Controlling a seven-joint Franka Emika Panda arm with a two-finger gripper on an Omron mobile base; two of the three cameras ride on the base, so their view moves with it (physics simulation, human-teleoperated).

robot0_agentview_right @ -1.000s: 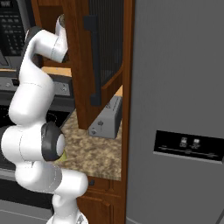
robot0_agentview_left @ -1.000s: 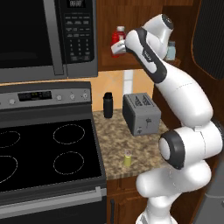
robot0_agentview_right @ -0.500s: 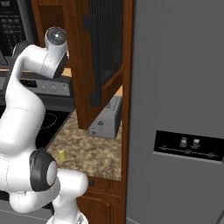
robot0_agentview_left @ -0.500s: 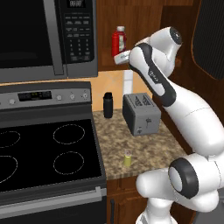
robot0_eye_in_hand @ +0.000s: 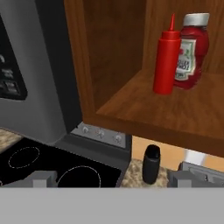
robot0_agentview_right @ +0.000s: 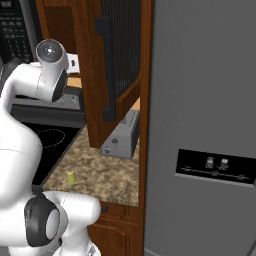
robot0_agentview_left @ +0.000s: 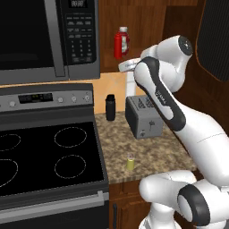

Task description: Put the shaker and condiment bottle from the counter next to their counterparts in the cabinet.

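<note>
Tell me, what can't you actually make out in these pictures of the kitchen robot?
- The gripper: in the left base view the arm's own forearm covers it.
- The ketchup bottle in the hand view: the all-red squeeze bottle hides its left side.
- The toaster in the right base view: the cabinet door hides its far end.
- The shaker: too small for details.
</note>
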